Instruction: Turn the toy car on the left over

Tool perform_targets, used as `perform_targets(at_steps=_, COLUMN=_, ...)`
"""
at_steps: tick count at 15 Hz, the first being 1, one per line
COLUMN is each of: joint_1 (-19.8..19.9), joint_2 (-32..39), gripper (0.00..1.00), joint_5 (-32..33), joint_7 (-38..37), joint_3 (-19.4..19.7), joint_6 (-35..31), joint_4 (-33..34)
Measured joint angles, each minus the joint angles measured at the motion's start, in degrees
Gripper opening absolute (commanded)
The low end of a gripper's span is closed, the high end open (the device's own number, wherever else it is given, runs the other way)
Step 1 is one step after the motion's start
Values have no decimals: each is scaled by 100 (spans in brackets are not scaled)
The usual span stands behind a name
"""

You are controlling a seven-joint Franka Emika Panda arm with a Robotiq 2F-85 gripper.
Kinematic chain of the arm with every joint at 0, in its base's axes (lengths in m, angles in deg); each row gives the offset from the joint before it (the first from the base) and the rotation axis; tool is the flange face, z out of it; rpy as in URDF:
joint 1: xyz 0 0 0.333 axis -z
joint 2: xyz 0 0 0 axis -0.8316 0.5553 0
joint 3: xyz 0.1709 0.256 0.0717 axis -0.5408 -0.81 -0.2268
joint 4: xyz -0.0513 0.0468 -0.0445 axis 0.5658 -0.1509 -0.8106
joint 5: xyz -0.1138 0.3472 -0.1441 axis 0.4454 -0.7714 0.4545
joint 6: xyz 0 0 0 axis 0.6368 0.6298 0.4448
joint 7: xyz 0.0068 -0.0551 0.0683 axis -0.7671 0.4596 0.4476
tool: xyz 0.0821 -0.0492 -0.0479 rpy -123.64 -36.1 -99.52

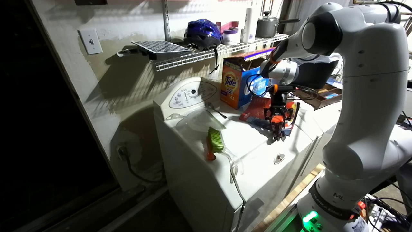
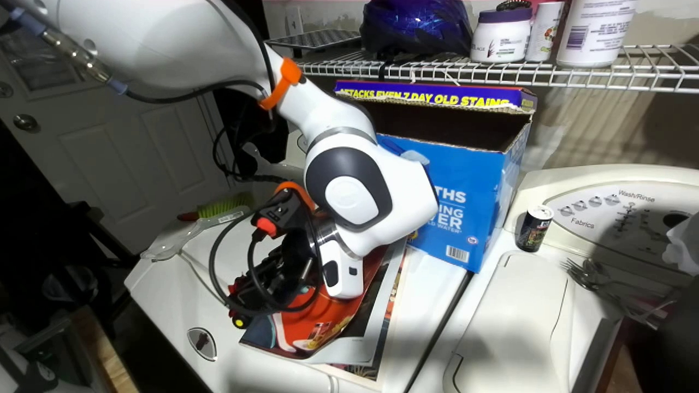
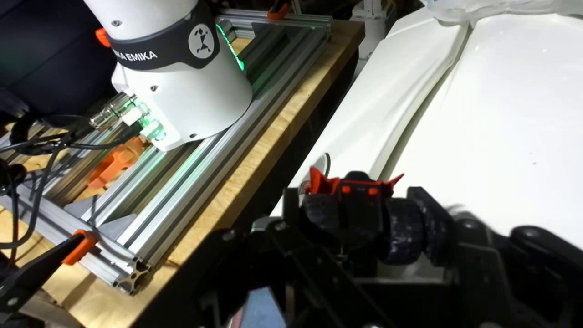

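– Status?
– Toy car (image 3: 362, 214) clenched between my jaws by its wheels (image 3: 405, 230), near the magazine (image 2: 327, 316); tabletop (image 3: 514, 114) contact unclear.
– Risk?
– Wheels could roll, twisting it out mid-turn.

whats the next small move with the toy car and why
Probably a slight, slow wrist turn toward rolling it over, without opening the jaws. The small, chunky black-and-red toy car appears held between them, and in an exterior view they hang close to the glossy white appliance top; whether the car touches it is unclear, hence slow.
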Motion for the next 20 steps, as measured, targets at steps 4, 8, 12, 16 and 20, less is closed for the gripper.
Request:
perform_targets(at_steps=4, joint_1=-25, joint_2=-174, gripper=35, joint_5=261, joint_7=0, joint_3=-29, joint_6=-371, joint_4=4)
perform_targets(at_steps=8, joint_1=-65, joint_2=-299, gripper=35, joint_5=506, joint_7=0, joint_3=-70, joint_6=-756, joint_4=4)
perform_targets(at_steps=12, joint_1=-194, joint_2=-405, gripper=35, joint_5=618, joint_7=-28, joint_3=-215, joint_6=-1279, joint_4=-42)
perform_targets(at_steps=16, joint_1=-351, joint_2=-546, gripper=35, joint_5=607, joint_7=-247, joint_3=-389, joint_6=-1652, joint_4=-61)
perform_targets(at_steps=20, joint_1=-443, joint_2=-700, gripper=35, joint_5=613, joint_7=-348, joint_3=-498, joint_6=-1905, joint_4=-101)
